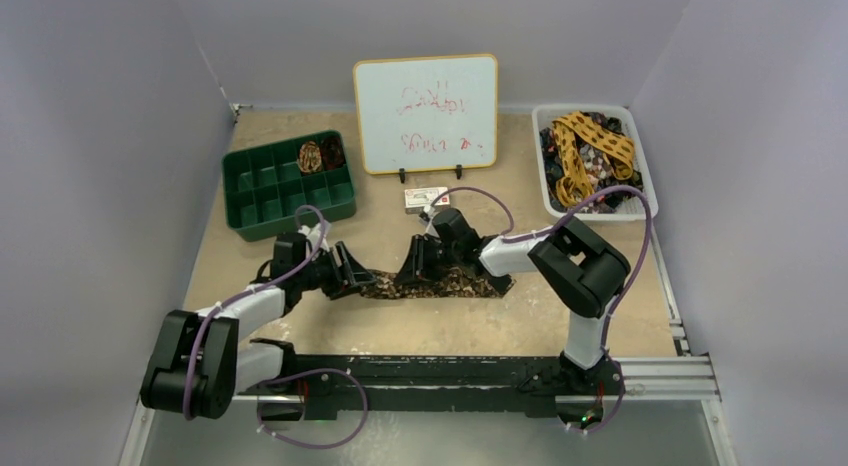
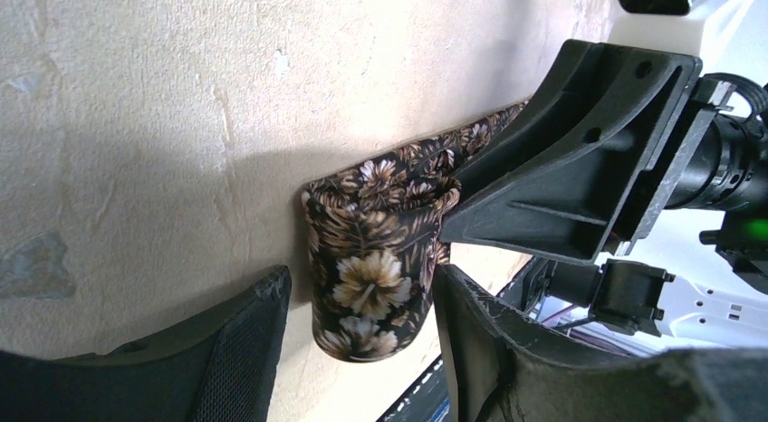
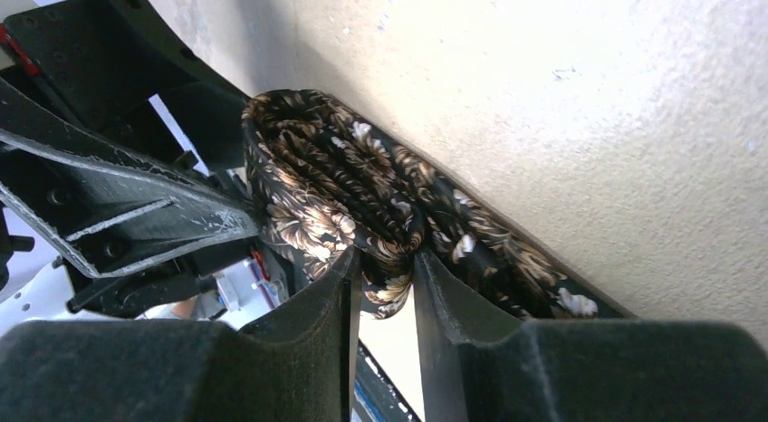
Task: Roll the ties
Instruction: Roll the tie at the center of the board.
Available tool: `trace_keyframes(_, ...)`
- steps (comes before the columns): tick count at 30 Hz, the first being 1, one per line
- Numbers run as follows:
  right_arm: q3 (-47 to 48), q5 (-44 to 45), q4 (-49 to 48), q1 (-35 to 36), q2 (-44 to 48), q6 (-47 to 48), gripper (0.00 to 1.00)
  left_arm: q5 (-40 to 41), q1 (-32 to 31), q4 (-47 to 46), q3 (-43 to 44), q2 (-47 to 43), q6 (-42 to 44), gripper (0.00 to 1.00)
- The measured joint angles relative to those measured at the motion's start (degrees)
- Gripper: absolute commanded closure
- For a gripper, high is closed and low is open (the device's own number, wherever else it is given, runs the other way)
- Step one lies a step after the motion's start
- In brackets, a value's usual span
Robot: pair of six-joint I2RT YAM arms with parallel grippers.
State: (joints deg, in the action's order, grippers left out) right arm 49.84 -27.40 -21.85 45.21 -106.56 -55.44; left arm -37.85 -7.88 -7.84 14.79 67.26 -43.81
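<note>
The left tool (image 2: pixel 362 277) is gaping wide, straddling the folded end of the floral brown tie (image 2: pixel 380 191) lying on the desk (image 1: pixel 420 326). The right tool (image 3: pixel 388 259) is pinching narrowly on a bunched fold of it. Behind, a green tray (image 1: pixel 275 226) is holding a coiled tie (image 1: pixel 310 156); a whiteboard (image 1: pixel 425 111) is standing centre; a white bin (image 1: pixel 545 191) is holding more ties (image 1: pixel 590 146).

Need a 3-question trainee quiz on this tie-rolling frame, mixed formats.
1. True or false: the green tray holds a rolled tie.
2. The mustard tie lies: A) in the white bin; B) in the tray; C) in the left gripper.
3. Fill in: the ___ gripper pinches the floral tie.
Key: 1 true; 2 A; 3 right gripper, while the left gripper is open.
</note>
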Motion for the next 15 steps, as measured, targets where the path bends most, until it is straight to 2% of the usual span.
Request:
trace_keyframes(7, -1.5, -3.7, -5.7, -0.1, -3.0, -2.9, 0.72, -3.0, 0.0, -5.0, 0.0, 5.0, -0.2, 0.42)
trace_keyframes(15, -1.6, -4.3, -7.1, -0.3, -3.6, -4.0, 0.72, -4.5, 0.0, -8.4, -0.3, 6.9, -0.6, 0.43)
